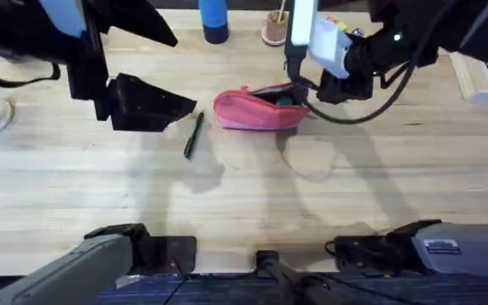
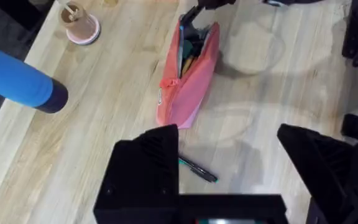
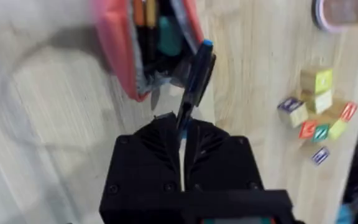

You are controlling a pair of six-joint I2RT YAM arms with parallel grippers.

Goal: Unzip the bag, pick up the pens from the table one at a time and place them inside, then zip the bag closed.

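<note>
Your pink bag point(image 1: 257, 110) lies mid-counter toward the far edge, zipper open, pens and a teal item visible inside in the right wrist view. Your right fingers point(image 3: 185, 127) are pressed together, pinching a dark pen point(image 3: 194, 78) with a blue tip, held right at the bag's open mouth. A second black pen point(image 1: 193, 134) lies on the counter point(image 1: 244, 203) just left of the bag. Your left fingers point(image 2: 229, 162) are spread wide, hovering above that pen, holding nothing. A blue cylinder point(image 1: 213, 19) and a pink-based cup point(image 1: 274, 30) stand behind the bag; coloured blocks point(image 3: 316, 112) sit to the right
</note>
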